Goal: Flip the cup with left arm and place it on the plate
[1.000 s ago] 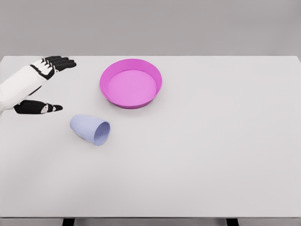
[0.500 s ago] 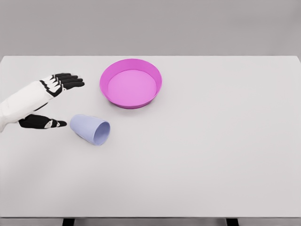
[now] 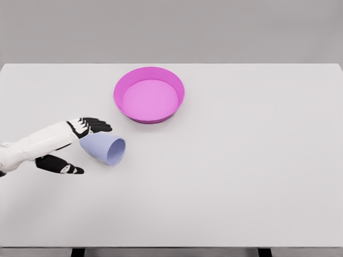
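A pale blue cup (image 3: 104,147) lies on its side on the white table (image 3: 241,160), its mouth facing the lower right. My left hand (image 3: 83,147) is open around the cup's closed end: the black fingers (image 3: 95,126) reach over its upper side and the thumb (image 3: 63,165) lies below and to its left. I cannot tell whether the fingers touch the cup. A round pink plate (image 3: 149,94) with a raised rim sits behind the cup, toward the table's back. The right arm is out of view.
My left hand has come down and to the right, from the table's back left to the closed end of the cup. Cup and plate have not moved.
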Controlling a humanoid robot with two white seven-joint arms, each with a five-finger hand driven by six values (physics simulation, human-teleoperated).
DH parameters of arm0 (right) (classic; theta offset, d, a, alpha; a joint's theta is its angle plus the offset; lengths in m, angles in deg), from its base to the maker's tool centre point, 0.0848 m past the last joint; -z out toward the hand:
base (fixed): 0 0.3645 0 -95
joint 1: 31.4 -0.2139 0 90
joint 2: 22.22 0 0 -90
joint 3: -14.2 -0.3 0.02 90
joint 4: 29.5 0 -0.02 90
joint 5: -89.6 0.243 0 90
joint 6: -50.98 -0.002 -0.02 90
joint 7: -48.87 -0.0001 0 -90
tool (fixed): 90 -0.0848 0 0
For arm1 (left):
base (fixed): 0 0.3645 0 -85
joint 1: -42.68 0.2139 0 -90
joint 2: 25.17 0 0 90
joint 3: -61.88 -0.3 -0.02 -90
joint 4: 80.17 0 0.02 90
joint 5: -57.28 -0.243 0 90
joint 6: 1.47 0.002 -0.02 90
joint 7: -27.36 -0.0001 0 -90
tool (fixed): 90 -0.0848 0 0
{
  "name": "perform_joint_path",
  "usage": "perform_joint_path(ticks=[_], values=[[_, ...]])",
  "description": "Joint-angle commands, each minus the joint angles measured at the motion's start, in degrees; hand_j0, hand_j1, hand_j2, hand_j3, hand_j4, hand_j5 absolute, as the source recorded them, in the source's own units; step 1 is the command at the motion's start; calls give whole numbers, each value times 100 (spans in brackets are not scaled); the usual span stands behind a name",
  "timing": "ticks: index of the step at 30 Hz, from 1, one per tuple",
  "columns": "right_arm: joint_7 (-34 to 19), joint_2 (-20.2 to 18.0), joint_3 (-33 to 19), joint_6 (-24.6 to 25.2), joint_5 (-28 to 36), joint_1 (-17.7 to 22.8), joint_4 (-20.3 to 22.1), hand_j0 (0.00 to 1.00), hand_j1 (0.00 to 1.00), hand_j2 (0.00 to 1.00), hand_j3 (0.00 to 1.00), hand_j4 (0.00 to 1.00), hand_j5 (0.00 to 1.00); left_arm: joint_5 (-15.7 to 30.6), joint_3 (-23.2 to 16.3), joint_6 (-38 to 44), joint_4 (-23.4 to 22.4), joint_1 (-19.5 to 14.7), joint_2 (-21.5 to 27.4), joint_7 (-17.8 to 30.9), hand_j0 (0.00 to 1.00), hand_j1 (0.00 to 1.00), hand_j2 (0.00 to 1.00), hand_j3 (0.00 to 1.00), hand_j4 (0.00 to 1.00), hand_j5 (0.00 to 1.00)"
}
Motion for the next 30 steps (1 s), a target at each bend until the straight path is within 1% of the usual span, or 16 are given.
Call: perform_joint_path(ticks=[1,4,9,10,13,16,19,23,26,29,30], values=[[-1,0,4,-2,0,0,0,100,100,100,100,100,100,44,-1,16,1,0,-136,122,100,100,100,100,100,100],[-1,0,-5,7,0,0,0,100,100,100,100,100,100,44,-9,446,1,-53,-321,122,100,100,100,100,100,100],[-1,0,4,-2,0,0,0,100,100,100,100,100,100,44,-9,482,1,-62,-374,122,100,100,100,100,100,100],[-1,0,4,-2,0,9,0,100,100,100,100,100,100,44,-9,657,1,-62,-374,122,100,100,100,100,100,100],[-1,0,4,-2,0,9,0,100,100,100,100,100,100,52,-9,710,1,-62,-374,131,100,100,100,100,100,100],[-1,0,-5,-2,0,0,0,100,100,100,100,100,100,52,-9,737,1,-132,-382,131,100,100,100,100,100,100],[-1,0,4,7,0,0,0,100,100,100,100,100,100,44,-18,1088,1,-158,-514,140,100,100,100,100,100,100],[-1,0,4,7,0,0,0,100,100,100,100,100,100,44,-88,1097,-7,-167,-514,157,100,100,100,100,100,100],[-1,0,4,-2,0,0,0,100,100,100,100,100,100,52,-176,1378,-7,-184,-523,157,100,100,100,100,100,100],[-1,0,4,7,0,0,0,100,100,100,100,100,100,52,-326,1554,-7,-316,-514,175,100,100,100,100,100,100],[-1,0,-5,7,0,9,0,100,100,100,100,100,100,61,-343,1563,-7,-360,-523,307,100,100,100,100,100,100]])
